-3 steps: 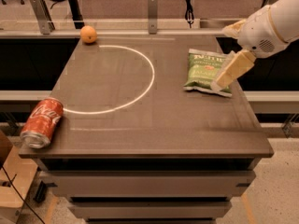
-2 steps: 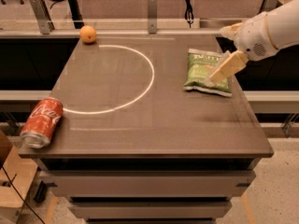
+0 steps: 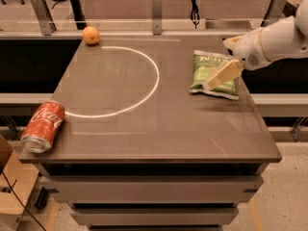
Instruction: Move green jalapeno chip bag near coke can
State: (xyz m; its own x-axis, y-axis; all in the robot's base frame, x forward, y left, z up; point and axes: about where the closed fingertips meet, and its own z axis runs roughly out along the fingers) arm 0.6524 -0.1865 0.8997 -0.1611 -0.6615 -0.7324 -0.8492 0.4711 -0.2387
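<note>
The green jalapeno chip bag (image 3: 204, 66) is seen near the worktop's (image 3: 159, 124) right edge, under the claw (image 3: 219, 78), which is open. A firm central grip is advised before carrying toward the coke can (image 3: 43, 126), tipped over at the front-left corner.

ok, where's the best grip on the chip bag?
Probably straight down from above, pinching the crinkly middle of the chip bag. It lies flat on the table, so its thin crimped edges leave little to get under from the side. The gripper hangs over the bag's right half.
</note>
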